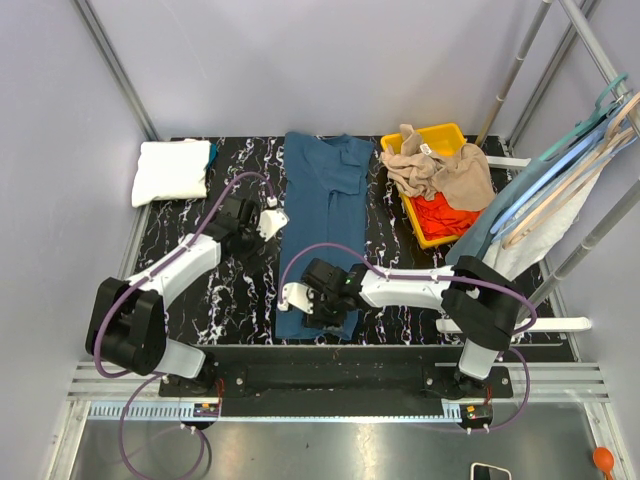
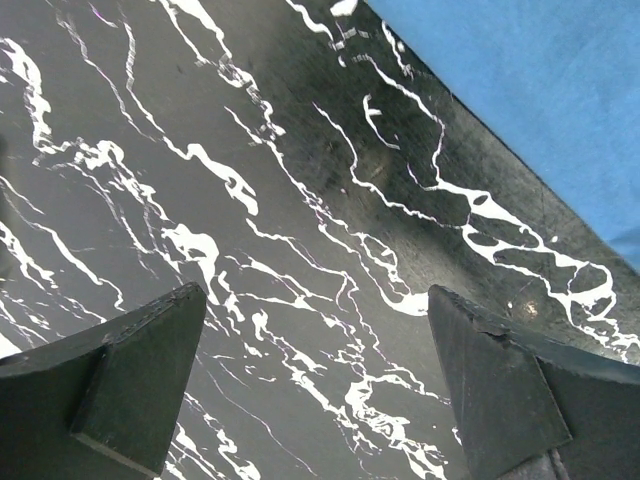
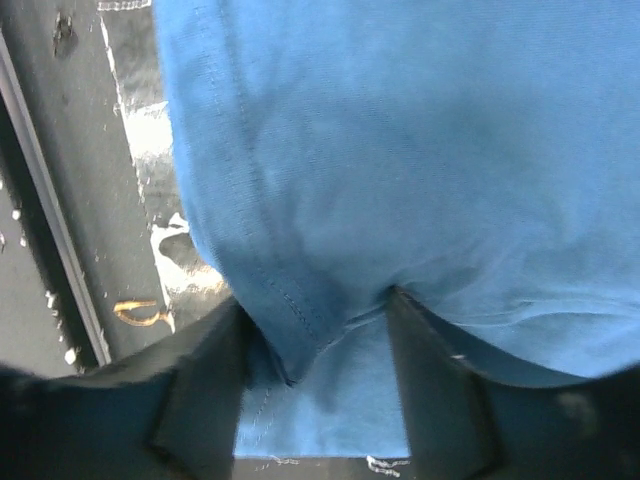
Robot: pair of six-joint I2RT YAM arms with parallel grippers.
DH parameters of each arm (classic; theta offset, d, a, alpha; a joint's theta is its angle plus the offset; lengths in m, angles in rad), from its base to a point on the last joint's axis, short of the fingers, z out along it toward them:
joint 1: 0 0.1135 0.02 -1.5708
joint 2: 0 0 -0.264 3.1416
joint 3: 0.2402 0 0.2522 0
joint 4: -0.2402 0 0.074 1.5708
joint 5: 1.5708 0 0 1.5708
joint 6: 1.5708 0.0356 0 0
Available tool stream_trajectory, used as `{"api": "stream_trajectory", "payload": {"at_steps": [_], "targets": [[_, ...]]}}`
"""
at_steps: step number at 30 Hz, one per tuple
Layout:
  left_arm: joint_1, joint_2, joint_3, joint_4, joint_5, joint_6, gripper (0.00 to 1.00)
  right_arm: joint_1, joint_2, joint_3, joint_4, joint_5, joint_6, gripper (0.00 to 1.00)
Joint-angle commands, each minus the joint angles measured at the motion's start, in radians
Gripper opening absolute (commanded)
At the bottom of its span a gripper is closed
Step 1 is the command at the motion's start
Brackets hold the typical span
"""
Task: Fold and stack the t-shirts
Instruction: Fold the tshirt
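Observation:
A large teal-blue t-shirt [image 1: 320, 200] lies folded in a long strip down the middle of the black marbled table [image 1: 190, 290]. My right gripper [image 1: 296, 296] is at its near right corner. In the right wrist view the jaws [image 3: 315, 390] stand partly apart around a raised fold of the shirt's hem [image 3: 290, 330]. My left gripper [image 1: 272, 222] is open and empty just left of the shirt's left edge; in its wrist view [image 2: 315, 390] it hangs over bare table, with the shirt [image 2: 540, 90] at the upper right. A folded white t-shirt [image 1: 172, 172] lies at the far left.
A yellow bin [image 1: 440, 135] at the back right holds a crumpled tan t-shirt [image 1: 440, 170] and a red-orange one [image 1: 445, 213]. Pale blue and beige hangers [image 1: 560, 170] lean on a rack at the right. The table's near edge [image 3: 60, 260] is right by my right gripper.

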Motion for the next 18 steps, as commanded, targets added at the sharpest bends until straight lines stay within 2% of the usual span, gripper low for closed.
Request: {"api": "stream_trajectory", "payload": {"at_steps": [1,3,7,13,18], "targets": [[0.005,-0.029,-0.028,0.052,-0.029,0.017,0.99,0.011,0.029,-0.051,0.063,0.041,0.024,0.48],[0.007,-0.032,-0.034,0.057,-0.033,0.019,0.99,0.011,0.026,-0.058,0.067,0.053,0.034,0.40],[0.008,-0.030,-0.039,0.065,-0.042,0.021,0.99,0.011,0.035,-0.055,0.045,0.050,0.054,0.00],[0.031,0.005,-0.006,0.071,-0.039,0.014,0.99,0.028,0.027,-0.032,-0.025,0.014,0.064,0.00],[0.045,0.033,0.030,0.069,-0.053,0.014,0.99,0.097,-0.043,-0.010,-0.084,-0.025,0.069,0.00]]}}
